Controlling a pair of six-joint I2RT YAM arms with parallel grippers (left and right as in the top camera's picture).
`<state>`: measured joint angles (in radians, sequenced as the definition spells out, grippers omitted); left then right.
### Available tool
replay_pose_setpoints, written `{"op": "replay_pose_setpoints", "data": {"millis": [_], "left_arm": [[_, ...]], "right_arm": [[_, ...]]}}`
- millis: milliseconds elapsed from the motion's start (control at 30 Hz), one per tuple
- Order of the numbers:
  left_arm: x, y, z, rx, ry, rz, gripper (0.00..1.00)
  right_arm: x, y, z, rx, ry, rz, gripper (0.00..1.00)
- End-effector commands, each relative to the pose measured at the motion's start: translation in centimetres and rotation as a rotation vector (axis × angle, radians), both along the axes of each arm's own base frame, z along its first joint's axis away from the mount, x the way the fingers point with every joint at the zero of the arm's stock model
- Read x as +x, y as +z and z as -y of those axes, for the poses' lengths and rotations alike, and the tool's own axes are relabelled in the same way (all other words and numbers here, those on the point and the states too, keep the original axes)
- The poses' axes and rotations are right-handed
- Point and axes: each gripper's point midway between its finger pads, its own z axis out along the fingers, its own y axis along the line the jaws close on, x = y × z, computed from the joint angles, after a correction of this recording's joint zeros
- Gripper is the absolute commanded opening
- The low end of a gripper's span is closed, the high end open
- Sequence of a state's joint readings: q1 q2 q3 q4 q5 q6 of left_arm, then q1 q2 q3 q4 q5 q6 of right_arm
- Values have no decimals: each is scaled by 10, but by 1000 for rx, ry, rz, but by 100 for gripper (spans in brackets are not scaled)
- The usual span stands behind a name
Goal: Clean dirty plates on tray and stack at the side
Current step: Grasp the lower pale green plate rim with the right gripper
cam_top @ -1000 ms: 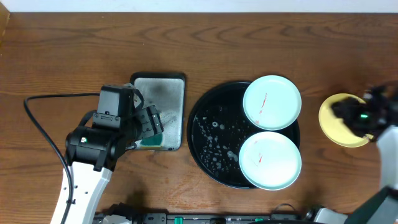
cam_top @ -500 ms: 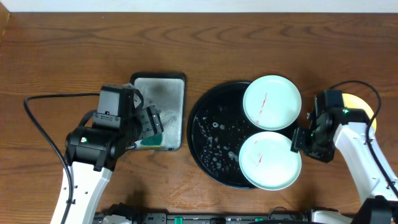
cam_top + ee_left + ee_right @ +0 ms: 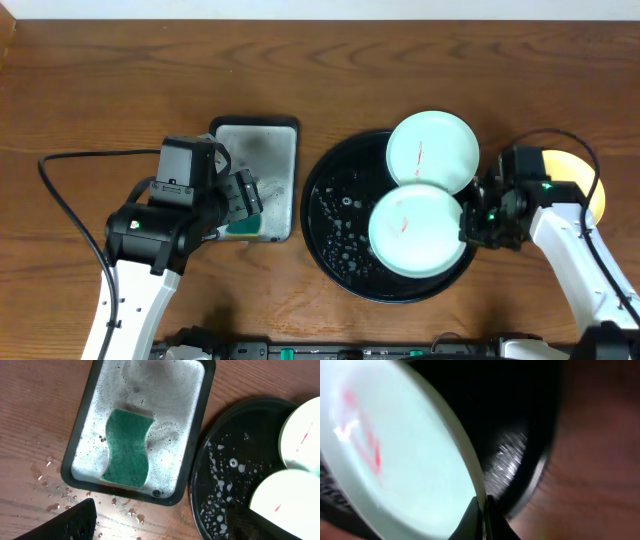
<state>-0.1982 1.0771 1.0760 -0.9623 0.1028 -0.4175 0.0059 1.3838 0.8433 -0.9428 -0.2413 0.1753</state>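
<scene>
Two pale mint plates with red smears sit on the black round tray [image 3: 322, 190]. My right gripper [image 3: 470, 222] is shut on the right rim of the nearer mint plate [image 3: 410, 235]. That plate is tilted and overlaps the edge of the far mint plate [image 3: 432, 150]. In the right wrist view the fingertips [image 3: 473, 515] pinch the thin rim of the plate [image 3: 395, 460] above the tray [image 3: 520, 420]. A yellow plate [image 3: 592, 190] lies on the table to the right, partly hidden by the right arm. My left gripper [image 3: 243, 203] stands open over the grey tray, holding nothing.
A rectangular grey tray [image 3: 185, 435] with foamy water holds a green sponge [image 3: 127, 447] left of the black tray [image 3: 200, 480]. Water drops dot the wood by its near edge. A black cable [image 3: 60, 195] loops left of the left arm.
My right gripper moved from the yellow plate to the nearer mint plate and shut on its rim. That plate shifted left and up against the other. The left arm stayed still.
</scene>
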Motion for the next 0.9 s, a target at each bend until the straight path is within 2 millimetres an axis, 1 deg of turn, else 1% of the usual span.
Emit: {"op": "replay_pose_setpoints", "data": {"millis": [0,133,200,267,367,500,533,567,600,633,700,767,867], "left_arm": [[3,8,0,-3,-3,20,83],[3,8,0,-2,-3,20,83],[3,8,0,-3,-2,20,83],[3,8,0,-3,-3,20,83],[3,8,0,-3,-3,20,83],[3,8,0,-3,-3,20,83],[3,8,0,-3,-2,20,83],[3,8,0,-3,-2,20,83],[3,8,0,-3,-3,20,83],[3,8,0,-3,-2,20,83],[3,8,0,-3,-3,20,83],[3,8,0,-3,-2,20,83],[4,8,0,-3,-2,24,83]], "right_arm": [[17,24,-27,67,163,134,1],[27,23,-54,76,271,194,1],[35,18,-67,43,330,230,1],[43,10,-70,-20,359,250,1],[52,-7,-70,-113,382,246,1],[49,-29,-72,-121,341,174,1],[48,-34,-72,-123,344,161,8],[49,-33,-72,-125,347,165,24],[51,-31,-73,-125,368,181,35],[53,-26,-74,-124,372,194,39],[60,-12,-76,-117,367,239,41],[66,12,-78,-107,361,306,43],[69,47,-81,-83,353,409,43]]}}
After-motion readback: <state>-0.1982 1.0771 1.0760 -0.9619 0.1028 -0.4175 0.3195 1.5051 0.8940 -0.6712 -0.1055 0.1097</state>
